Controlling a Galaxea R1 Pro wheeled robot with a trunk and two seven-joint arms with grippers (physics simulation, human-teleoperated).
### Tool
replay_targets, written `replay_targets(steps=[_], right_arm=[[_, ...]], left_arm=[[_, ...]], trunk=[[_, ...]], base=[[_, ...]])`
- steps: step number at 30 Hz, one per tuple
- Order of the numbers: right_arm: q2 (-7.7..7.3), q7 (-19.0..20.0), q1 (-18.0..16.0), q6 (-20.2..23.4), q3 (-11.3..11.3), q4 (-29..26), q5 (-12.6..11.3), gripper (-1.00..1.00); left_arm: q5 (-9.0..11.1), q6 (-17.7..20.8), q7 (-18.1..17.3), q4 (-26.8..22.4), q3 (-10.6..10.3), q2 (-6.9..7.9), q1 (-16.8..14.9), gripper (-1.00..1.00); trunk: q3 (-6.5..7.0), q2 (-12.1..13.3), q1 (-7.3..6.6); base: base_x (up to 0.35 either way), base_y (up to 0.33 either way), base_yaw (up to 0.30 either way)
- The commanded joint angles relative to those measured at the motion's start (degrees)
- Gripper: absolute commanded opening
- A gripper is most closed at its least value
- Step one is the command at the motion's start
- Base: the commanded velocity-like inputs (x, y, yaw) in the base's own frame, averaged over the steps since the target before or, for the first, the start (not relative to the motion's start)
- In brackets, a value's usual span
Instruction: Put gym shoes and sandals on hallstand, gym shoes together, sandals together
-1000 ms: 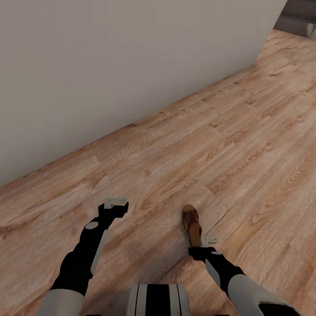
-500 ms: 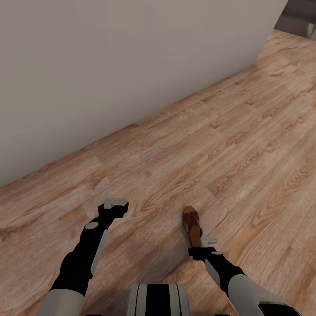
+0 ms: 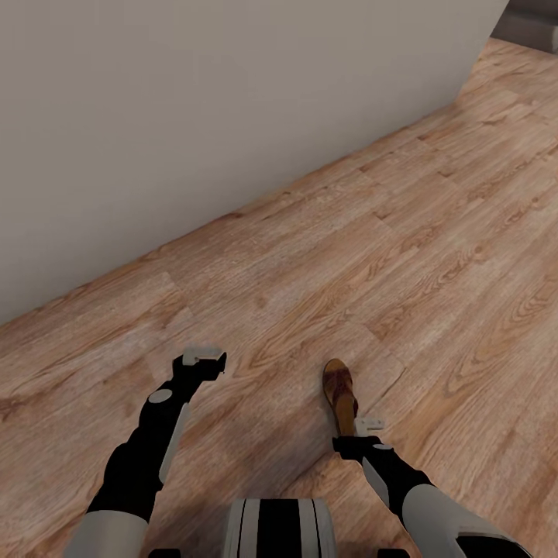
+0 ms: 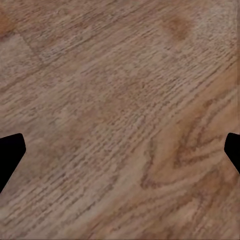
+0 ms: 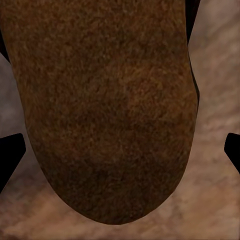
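One brown sandal (image 3: 339,394) is between the right gripper's open fingers, on the corridor floor (image 3: 434,256). In the head view the sandal sticks out in front of the gripper, with its toe end pointing away from the robot. The gripper is open around the heel end, but the fingers there are too small to make out well. In the right wrist view the sandal (image 5: 105,105) looks like a big brown shape with a round end, sitting between the two dark fingertips (image 5: 10,155).

The left gripper (image 3: 203,357) hangs over bare floor, well apart from the sandal. In the left wrist view its two dark fingertips (image 4: 9,152) sit far apart at the sides, with just wood planks (image 4: 120,120) between them, so it is wide open and has nothing in it.

A plain grey wall (image 3: 194,108) runs along the far edge of the floor. Something dark grey (image 3: 535,23) sits on the floor past the end of the wall; it is too far off to tell what it is.
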Motion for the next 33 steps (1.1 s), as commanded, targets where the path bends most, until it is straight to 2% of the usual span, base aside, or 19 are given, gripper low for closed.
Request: replay_targets(steps=[1,33], right_arm=[[0.04,0.0,0.0,0.3,-0.4,-0.1,0.4,1.00],[0.04,0.2,-0.1,0.3,-0.2,0.0,0.5,1.00]], left_arm=[[-0.5,0.3,-0.2,-0.3,0.1,-0.05,0.0,1.00],[-0.7,0.3,-0.3,-1.0,0.1,-0.14,0.0,1.00]], trunk=[[-0.04,0.0,-0.01],[-0.06,0.0,-0.01]], base=[[0.000,0.000,0.000],[0.000,0.000,0.000]])
